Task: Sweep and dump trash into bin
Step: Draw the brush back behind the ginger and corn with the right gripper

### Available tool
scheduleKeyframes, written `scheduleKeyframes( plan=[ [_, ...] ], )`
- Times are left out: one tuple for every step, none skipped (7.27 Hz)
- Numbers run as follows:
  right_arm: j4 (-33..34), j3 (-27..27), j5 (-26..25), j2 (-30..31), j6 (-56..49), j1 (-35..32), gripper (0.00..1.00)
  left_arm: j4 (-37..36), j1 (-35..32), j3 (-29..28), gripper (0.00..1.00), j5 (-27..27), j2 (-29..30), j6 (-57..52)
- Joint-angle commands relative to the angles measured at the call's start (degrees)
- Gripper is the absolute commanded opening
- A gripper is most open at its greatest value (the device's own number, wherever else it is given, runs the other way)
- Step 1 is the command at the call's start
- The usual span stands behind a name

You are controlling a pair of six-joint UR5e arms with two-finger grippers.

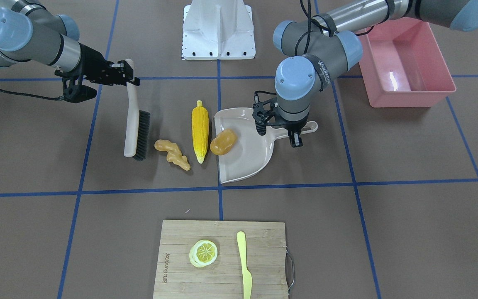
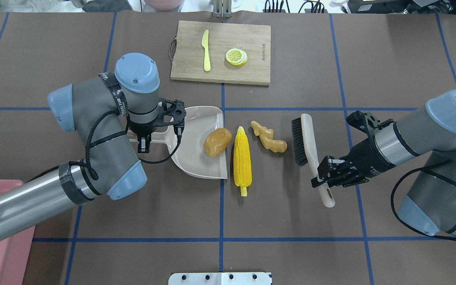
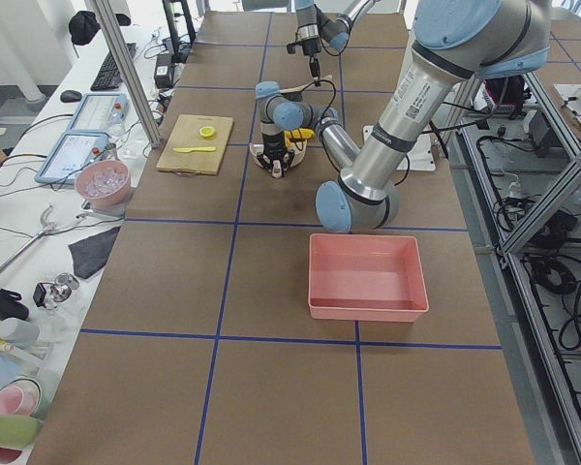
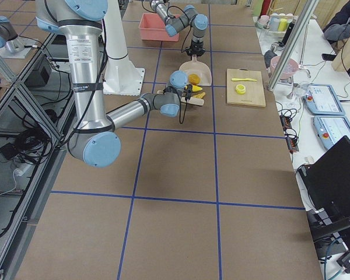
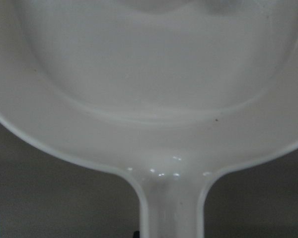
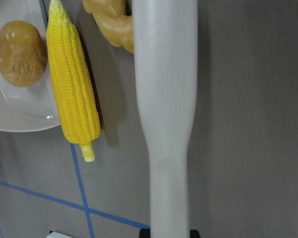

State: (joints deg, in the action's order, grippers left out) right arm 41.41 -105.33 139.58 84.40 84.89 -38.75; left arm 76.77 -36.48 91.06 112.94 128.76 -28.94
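Observation:
The potato point(image 2: 217, 142) rests on the front lip of the beige dustpan point(image 2: 196, 162). The corn cob point(image 2: 242, 160) lies on the table right beside that lip. Past it lies the ginger root point(image 2: 268, 137). My left gripper point(image 2: 144, 144) is shut on the dustpan handle point(image 5: 171, 208). My right gripper point(image 2: 323, 174) is shut on the handle of a brush point(image 2: 305, 138), whose black bristles face the ginger from a short gap away. The pink bin point(image 1: 409, 97) stands far on my left, behind the left arm, and looks empty.
A wooden cutting board point(image 2: 251, 71) at the far side of the table carries a lemon slice point(image 2: 236, 56) and a pale yellow knife point(image 2: 206, 51). The white robot base point(image 1: 218, 29) sits at the near edge. Blue tape lines cross the brown table.

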Motion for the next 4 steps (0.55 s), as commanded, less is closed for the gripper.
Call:
scheduleKeyframes(
  plan=[
    [-0.3,0.1,-0.8,0.0,-0.3,3.1,0.0,0.0,0.0,-0.1,0.0,0.0,0.0,0.0],
    [-0.3,0.2,-3.1,-0.2,-1.6,3.8,0.0,0.1,0.1,-0.1,0.0,0.0,0.0,0.0],
    [-0.3,0.8,-4.7,-0.7,-1.7,4.9,0.0,0.1,0.1,-0.2,0.0,0.0,0.0,0.0],
    [-0.3,0.8,-6.3,-1.0,-1.7,6.1,0.0,0.1,0.1,-0.2,0.0,0.0,0.0,0.0]
  ],
)
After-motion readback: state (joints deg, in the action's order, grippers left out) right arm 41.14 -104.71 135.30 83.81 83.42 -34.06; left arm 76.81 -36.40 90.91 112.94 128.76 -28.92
